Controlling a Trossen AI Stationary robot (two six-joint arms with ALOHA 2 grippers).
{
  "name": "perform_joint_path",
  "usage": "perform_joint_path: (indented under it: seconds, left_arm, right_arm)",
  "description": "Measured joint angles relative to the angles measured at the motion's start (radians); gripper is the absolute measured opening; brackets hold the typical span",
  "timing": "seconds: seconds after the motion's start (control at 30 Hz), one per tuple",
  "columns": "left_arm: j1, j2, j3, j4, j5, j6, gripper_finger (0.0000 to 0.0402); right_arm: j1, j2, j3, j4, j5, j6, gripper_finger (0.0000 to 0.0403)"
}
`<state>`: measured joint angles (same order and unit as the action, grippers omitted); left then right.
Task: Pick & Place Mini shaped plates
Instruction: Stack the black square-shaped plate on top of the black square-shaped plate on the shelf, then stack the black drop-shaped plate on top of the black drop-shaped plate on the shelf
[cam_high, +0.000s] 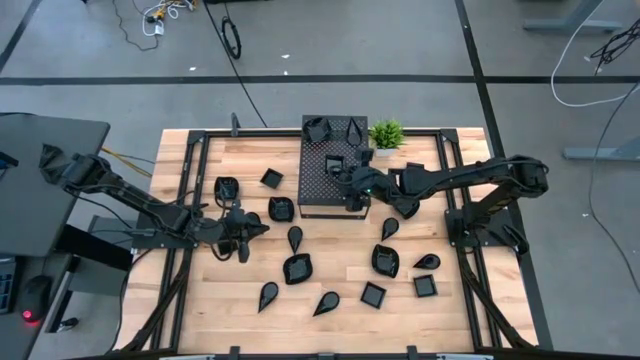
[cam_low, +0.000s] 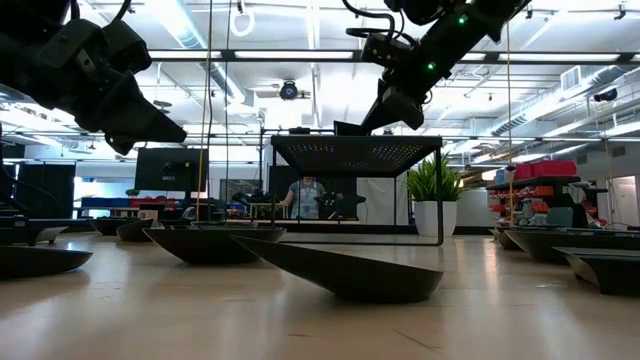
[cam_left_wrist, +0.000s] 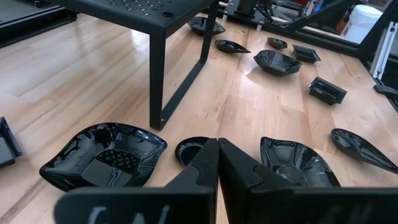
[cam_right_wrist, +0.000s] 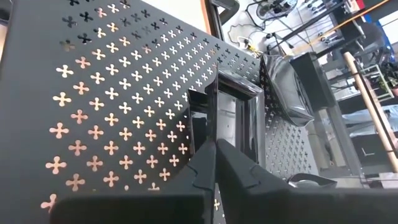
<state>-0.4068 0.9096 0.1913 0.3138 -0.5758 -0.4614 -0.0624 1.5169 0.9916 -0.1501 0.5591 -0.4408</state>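
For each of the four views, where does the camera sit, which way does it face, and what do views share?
High: overhead, straight down; both arms, left gripper, right gripper, perforated box.
Low: tabletop height, facing the room; plates, both arms above.
Left wrist: behind its shut jaws, facing plates and the box's leg.
Right wrist: behind its jaws, which pinch a square plate over the box top.
Shared: all four show the box.

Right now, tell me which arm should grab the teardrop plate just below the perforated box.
Left. The left gripper hovers low beside that teardrop plate, fingers together and empty. The right gripper is busy above the perforated box, shut on a square plate.
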Motion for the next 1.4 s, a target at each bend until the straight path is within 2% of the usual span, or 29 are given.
perform_joint_path:
  seconds: [0.6,0.73,1.03,1.2,1.3,1.4]
  left_arm:
    - [0.000,0.000,0.000,0.000,0.000,0.000,0.0016]
    - [0.000,0.000,0.000,0.000,0.000,0.000,0.0016]
    - [0.000,0.000,0.000,0.000,0.000,0.000,0.0016]
    - [0.000,0.000,0.000,-0.001,0.000,0.000,0.0016]
    - [0.000,0.000,0.000,-0.001,0.000,0.000,0.0016]
    - [0.000,0.000,0.000,-0.003,0.000,0.000,0.0016]
  right_arm:
    - [-0.014,0.000,0.000,-0.029,-0.002,0.059,0.0018]
    - [-0.014,0.000,0.000,-0.020,-0.001,0.059,0.0040]
    - [0.004,0.000,0.000,0.041,0.001,0.013,0.0119]
    - [0.027,-0.005,0.000,0.076,-0.002,0.022,0.0137]
    - [0.029,-0.011,0.001,0.114,-0.057,0.107,0.0129]
    - [0.006,-0.013,0.001,0.141,-0.184,0.237,0.0103]
